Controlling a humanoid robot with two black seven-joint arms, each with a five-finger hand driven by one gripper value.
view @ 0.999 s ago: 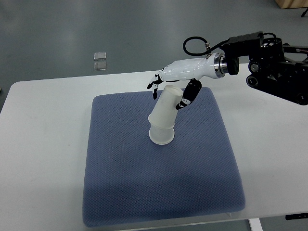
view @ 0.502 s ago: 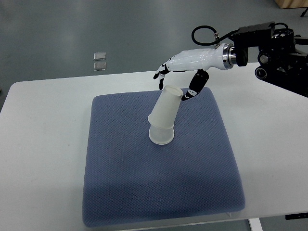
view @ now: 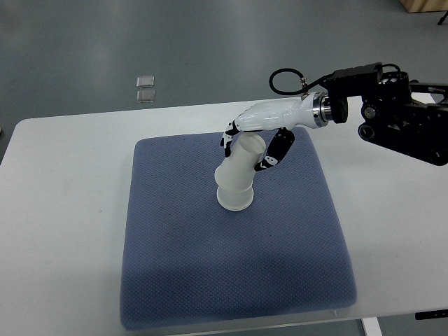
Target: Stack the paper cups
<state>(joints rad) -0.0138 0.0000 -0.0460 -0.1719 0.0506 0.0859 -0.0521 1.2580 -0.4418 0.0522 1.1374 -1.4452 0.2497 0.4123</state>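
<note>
Two white paper cups stand upside down on the blue mat (view: 210,280), one over the other. The lower cup (view: 234,198) rests on the mat near its middle top. The upper cup (view: 243,166) leans to the right over it. My right hand (view: 246,148) comes in from the right and sits over the upper cup's top end. Its black-tipped fingers (view: 227,138) lie on the cup's left side and its thumb (view: 270,157) on the right side, so the hand is shut on this cup. The left arm is out of view.
The mat lies on a white table (view: 63,210) with bare surface to the left and right. My right arm's black body (view: 399,122) hangs over the table's far right. Two small clear squares (view: 145,89) lie on the grey floor beyond the table.
The right hand had lifted off the upper cup, then came back down and left and closed over its top. The upper cup now sits lower on the bottom cup.
</note>
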